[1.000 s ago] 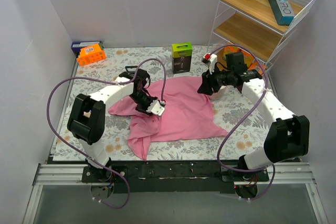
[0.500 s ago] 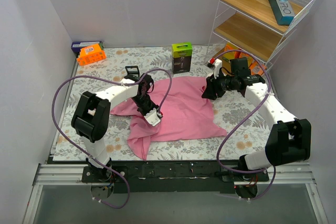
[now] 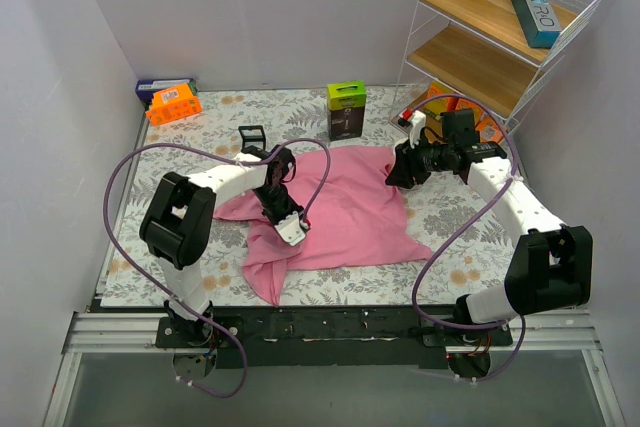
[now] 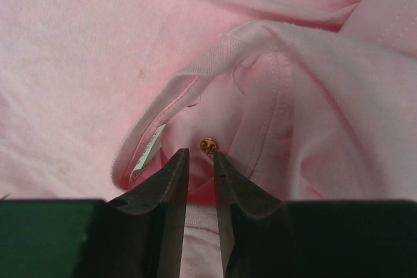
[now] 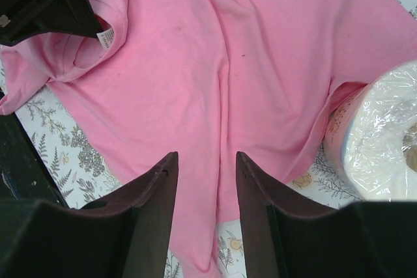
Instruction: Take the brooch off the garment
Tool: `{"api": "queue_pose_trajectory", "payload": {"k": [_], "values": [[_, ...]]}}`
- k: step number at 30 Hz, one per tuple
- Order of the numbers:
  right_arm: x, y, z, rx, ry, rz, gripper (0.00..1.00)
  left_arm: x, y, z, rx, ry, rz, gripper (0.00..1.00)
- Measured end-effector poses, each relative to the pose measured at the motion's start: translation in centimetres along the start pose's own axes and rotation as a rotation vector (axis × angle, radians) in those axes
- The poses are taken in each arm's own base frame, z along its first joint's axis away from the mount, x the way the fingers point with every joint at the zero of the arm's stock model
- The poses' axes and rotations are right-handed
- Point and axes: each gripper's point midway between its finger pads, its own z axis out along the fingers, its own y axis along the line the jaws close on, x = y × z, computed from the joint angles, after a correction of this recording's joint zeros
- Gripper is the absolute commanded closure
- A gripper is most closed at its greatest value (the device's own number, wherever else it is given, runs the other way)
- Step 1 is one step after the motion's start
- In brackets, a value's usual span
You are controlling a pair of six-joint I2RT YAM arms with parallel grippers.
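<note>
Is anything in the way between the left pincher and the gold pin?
No. The brooch sits bare inside the collar fold of the garment, just past the tips of the left gripper; nothing covers it.

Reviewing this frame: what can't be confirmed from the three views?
- Brooch: in the left wrist view, a tiny gold dot inside the garment collar; clasp too small to see.
- Top view: left end effector covers the brooch.
- Right end effector: clear of the cloth; top view shows its fingertips only small.
- Wrapped roll: cut off by right wrist view's edge.
</note>
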Motion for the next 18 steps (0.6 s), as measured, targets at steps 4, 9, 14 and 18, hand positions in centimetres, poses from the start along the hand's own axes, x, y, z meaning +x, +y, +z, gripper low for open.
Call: {"api": "queue_pose_trajectory", "payload": {"k": [4, 9, 14, 18], "values": [[0.0, -0.1, -0.1, 0.004, -0.003, 0.009, 0.52, 0.5, -0.2, 0.6, 0.014, 0.001, -0.006, 0.79], [-0.1, -0.2, -0.1, 0.005, -0.005, 0.014, 0.52, 0.7, -0.4, 1.1, 0.029, -0.005, -0.015, 0.79], [0.0, -0.2, -0.1, 0.007, -0.005, 0.016, 0.52, 0.7, -0.4, 1.1, 0.029, -0.005, -0.015, 0.79], [0.0, -0.3, -0.1, 0.009, -0.006, 0.021, 0.52, 0.7, -0.4, 1.2, 0.030, -0.006, -0.015, 0.79]]}}
